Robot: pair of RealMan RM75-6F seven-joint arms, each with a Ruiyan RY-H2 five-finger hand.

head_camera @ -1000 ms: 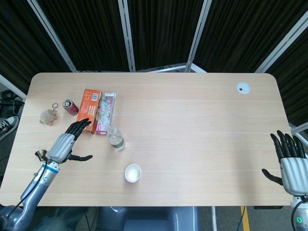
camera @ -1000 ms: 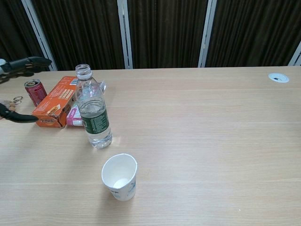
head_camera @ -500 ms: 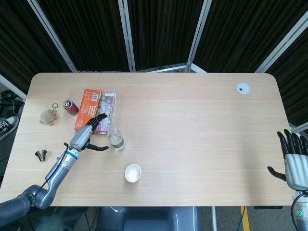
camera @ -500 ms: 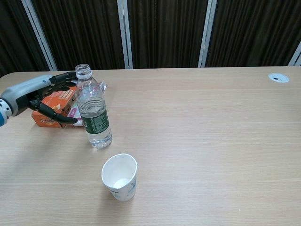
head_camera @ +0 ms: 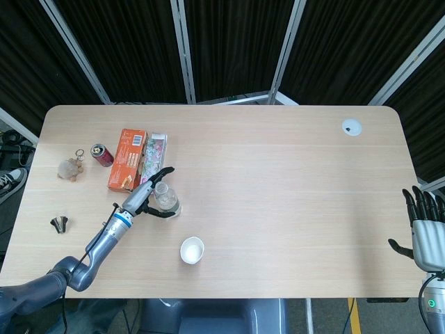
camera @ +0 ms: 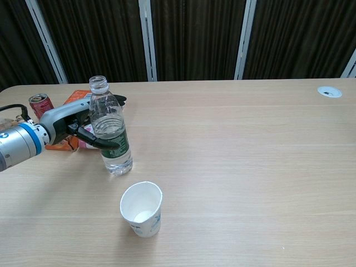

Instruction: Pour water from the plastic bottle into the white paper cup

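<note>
Pale wood-grain counter (head_camera: 278, 174) with rounded corners, backed by black pleated curtains (head_camera: 229, 42) and grey metal frame bars (head_camera: 183, 49). Small white round grommet (head_camera: 351, 126) near the far right corner. Plastic bottle (camera: 110, 135) upright, uncapped, left of centre; white paper cup (camera: 142, 209) upright just in front of it, nearer the front edge. Left robot hand (camera: 82, 125) beside the bottle, fingers apart around it, thumb at the label; cannot tell whether touching. Right robot hand (head_camera: 425, 228) above the counter's right end, fingers spread, empty. Behind the bottle, orange box (head_camera: 127, 158), pink packet (head_camera: 153, 158), red can (head_camera: 101, 154); further left, fuzzy keychain (head_camera: 70, 168) and small dark cone (head_camera: 59, 223)
</note>
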